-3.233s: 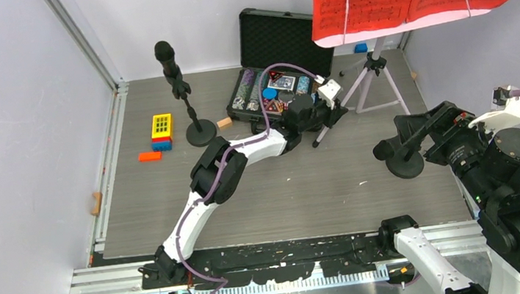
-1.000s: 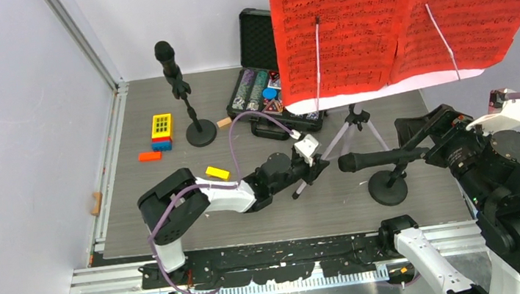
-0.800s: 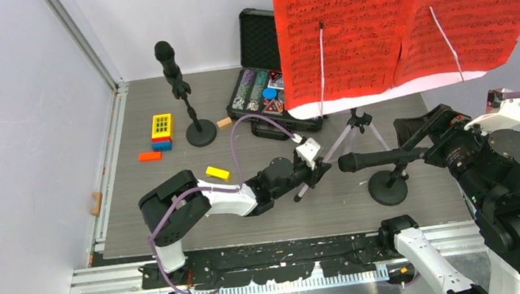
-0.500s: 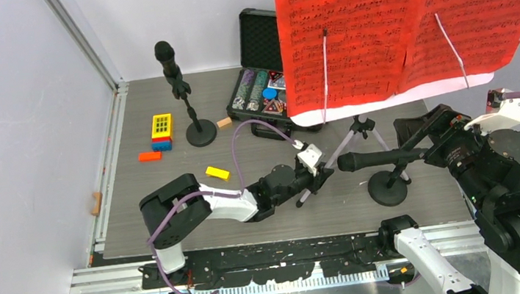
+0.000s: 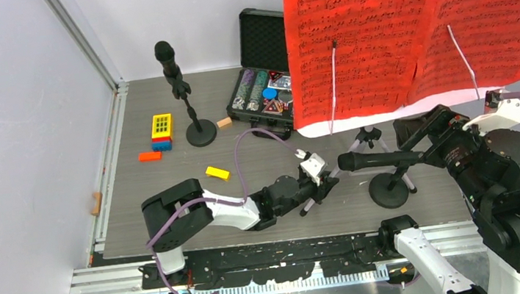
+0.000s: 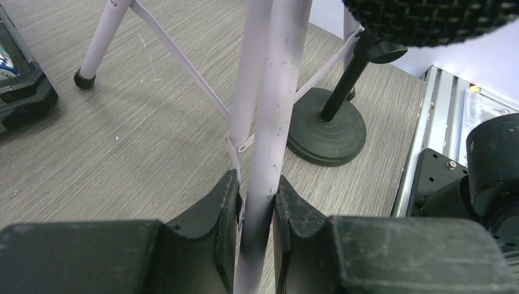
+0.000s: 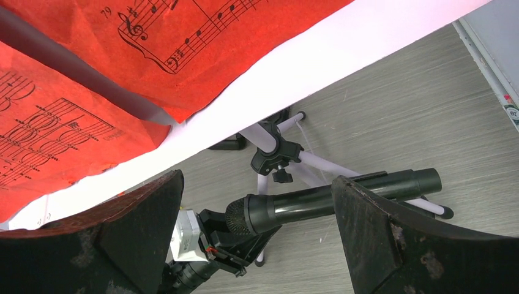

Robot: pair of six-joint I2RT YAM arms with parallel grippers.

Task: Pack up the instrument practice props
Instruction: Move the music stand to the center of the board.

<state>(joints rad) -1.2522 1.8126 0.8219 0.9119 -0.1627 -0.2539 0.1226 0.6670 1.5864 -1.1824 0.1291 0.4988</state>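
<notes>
The white music rack carries red sheet-music pages and stands tilted on silver tripod legs. My left gripper is shut on one tripod leg, low down near the floor. One black microphone lies level on its pole above a round base, just right of that gripper. My right gripper is open, and this microphone runs beyond its fingers without touching them. The other microphone stands upright at the back left.
An open black case of poker chips sits at the back, partly behind the red pages. Yellow and blue toy blocks, an orange block and a loose yellow block lie on the left of the mat.
My left gripper has dragged the tripod leg toward the near edge and slightly left. The rack and its red pages have shifted with it. The right arm has held still.
</notes>
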